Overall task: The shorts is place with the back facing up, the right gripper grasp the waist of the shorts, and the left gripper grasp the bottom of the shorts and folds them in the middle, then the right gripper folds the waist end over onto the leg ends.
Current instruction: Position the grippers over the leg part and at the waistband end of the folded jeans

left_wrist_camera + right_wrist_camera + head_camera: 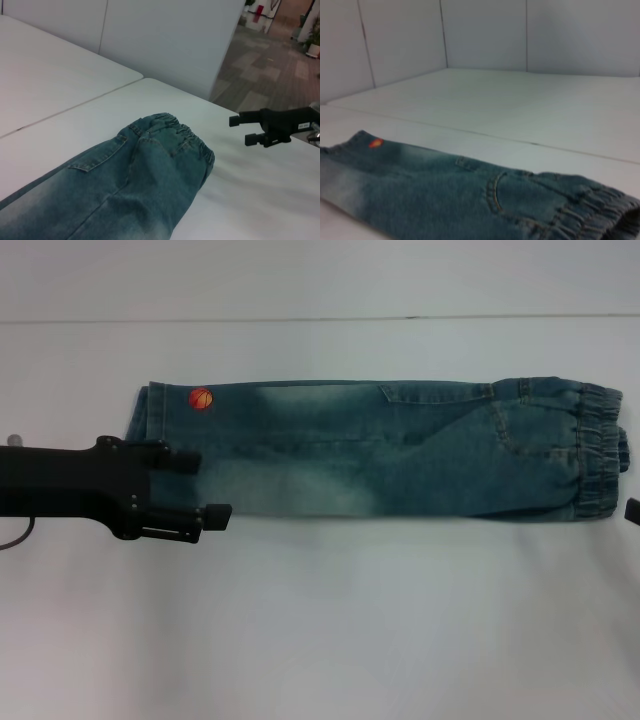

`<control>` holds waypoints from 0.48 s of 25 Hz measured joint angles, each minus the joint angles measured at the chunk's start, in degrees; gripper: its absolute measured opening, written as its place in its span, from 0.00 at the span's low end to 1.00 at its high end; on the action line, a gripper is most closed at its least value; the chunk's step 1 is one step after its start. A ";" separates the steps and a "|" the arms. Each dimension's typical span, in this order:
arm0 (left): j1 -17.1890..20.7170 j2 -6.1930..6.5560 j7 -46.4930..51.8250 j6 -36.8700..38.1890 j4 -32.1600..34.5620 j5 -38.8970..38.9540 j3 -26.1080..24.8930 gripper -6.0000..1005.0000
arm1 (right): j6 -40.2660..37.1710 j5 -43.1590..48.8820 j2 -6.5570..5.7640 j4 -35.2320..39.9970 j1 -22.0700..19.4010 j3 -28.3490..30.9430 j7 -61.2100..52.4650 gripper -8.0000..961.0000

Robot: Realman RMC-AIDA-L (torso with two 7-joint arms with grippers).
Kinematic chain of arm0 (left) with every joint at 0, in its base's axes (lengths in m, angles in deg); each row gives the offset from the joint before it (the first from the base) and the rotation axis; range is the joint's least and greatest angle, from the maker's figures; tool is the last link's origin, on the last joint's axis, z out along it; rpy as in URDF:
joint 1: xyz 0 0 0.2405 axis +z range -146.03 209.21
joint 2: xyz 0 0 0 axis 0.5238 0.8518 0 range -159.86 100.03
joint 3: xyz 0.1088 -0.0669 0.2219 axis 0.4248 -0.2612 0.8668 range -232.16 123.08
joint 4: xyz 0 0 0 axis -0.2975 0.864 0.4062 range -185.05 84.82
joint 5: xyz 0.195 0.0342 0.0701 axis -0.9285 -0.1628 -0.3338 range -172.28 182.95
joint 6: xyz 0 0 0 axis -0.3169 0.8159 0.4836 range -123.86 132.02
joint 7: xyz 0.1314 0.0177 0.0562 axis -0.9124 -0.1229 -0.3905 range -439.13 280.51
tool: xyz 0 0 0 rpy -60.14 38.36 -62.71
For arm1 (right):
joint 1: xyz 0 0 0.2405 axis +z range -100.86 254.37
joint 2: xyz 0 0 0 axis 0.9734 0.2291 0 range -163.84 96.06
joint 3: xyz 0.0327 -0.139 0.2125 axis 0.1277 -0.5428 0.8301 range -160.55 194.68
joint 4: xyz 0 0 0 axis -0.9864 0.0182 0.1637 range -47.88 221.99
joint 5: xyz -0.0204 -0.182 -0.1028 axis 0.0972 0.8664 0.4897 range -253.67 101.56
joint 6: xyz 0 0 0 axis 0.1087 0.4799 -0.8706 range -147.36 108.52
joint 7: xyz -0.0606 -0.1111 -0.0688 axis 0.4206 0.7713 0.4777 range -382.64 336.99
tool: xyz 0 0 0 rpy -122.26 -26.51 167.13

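step: second fold | shorts (380, 450) already halved lengthwise on bench (320, 620) | left hand (205, 487) wide over hems, holding nothing | right hand (243, 130) wide, empty, should pinch both waist (597, 450) layers.

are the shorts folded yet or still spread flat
Folded once lengthwise: the shorts lie as one narrow strip, one back pocket showing, waist at one end, leg ends at the other. Waist not yet folded over.
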 joint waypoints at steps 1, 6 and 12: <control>0.00 0.00 0.00 0.00 -0.03 -0.02 -0.01 0.90 | 0.22 0.00 0.04 -0.74 -0.11 0.43 1.17 0.95; -0.12 0.14 -0.03 -0.16 -0.67 -0.17 0.07 0.90 | 3.83 -0.06 0.02 -5.10 -0.24 2.98 6.54 0.95; -0.19 0.18 0.23 -0.09 -0.73 -0.20 0.06 0.90 | 8.35 -1.14 -0.11 -9.88 1.15 5.39 12.31 0.95</control>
